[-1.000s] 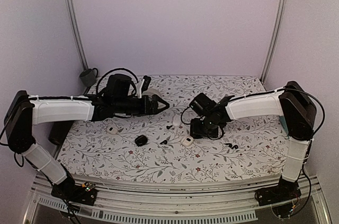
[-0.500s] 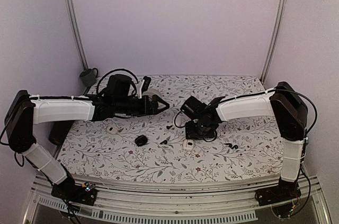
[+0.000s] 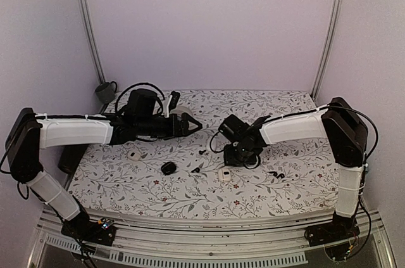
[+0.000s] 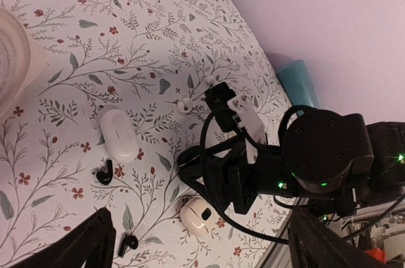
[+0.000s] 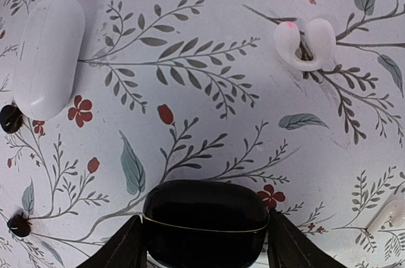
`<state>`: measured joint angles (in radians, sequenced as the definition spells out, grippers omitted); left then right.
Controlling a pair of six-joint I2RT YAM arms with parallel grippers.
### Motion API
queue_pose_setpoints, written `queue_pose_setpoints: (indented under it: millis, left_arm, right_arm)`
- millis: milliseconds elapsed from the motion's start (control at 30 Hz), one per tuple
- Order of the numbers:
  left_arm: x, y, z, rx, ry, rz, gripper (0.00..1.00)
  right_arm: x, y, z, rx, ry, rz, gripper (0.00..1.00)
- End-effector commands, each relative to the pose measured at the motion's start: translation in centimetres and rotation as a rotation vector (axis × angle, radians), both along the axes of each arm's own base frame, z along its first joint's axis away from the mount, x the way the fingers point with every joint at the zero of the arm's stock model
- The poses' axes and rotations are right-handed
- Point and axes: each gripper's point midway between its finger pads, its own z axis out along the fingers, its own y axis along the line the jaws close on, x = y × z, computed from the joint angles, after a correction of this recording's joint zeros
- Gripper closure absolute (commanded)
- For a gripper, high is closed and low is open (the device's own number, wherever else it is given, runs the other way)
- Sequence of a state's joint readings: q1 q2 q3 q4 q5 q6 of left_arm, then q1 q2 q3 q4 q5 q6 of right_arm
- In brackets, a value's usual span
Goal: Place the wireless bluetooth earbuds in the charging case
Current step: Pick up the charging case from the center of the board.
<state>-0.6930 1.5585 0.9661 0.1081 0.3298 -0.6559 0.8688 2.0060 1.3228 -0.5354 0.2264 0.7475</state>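
Right arm: swung a little leftward since a second ago, elbow drawn in from the table's right edge.
Left arm: unmoved over the same span, stretched across the left half of the table.
Right gripper: down near the cloth at a middling width, one finger against each side of the black case, no gap showing.
Black case: glossy, lid closed with a thin seam line across it, between the right fingers; on the cloth or just above it, cannot tell which.
Left gripper: spread wide, holding nothing, raised above the table and pointed toward the right arm.
Black earbuds: loose on the cloth, outside any case; one just beside the closed white case, the other nearer the left gripper, both left of the black case in the top view.
Second black pair: on the cloth to the right of the right gripper, too small for detail.
Closed white case: pill-shaped, lying flat, near the black case but apart from it.
Round white case: dark spot on top, just beside the right gripper on its near side.
White earbuds: two together, touching, beyond the black case.
Table: covered with a floral cloth.
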Motion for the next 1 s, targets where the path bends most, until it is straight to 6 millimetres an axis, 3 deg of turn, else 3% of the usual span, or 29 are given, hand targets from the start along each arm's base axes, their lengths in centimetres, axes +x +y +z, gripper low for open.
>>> queue_pose_setpoints:
  millis: [0,300,767,967]
  left_arm:
    - [0.1,0.2,-1.0,-0.018,0.044,0.007,0.05]
    - [-1.0,-0.1,-3.2,-0.092,0.166,0.007,0.09]
    - [-0.2,-1.9,-5.3,-0.213,0.316,0.033,0.34]
    - [0.8,-3.5,-5.8,-0.202,0.320,0.002,0.37]
  right_arm:
    - [0.2,0.2,-0.7,0.003,0.004,0.011,0.38]
    - [0.9,1.3,0.6,0.063,-0.048,0.047,0.53]
    - [1.0,4.8,7.9,0.406,-0.257,0.173,0.53]
    - [0.3,6.0,10.2,0.503,-0.329,0.277,0.51]
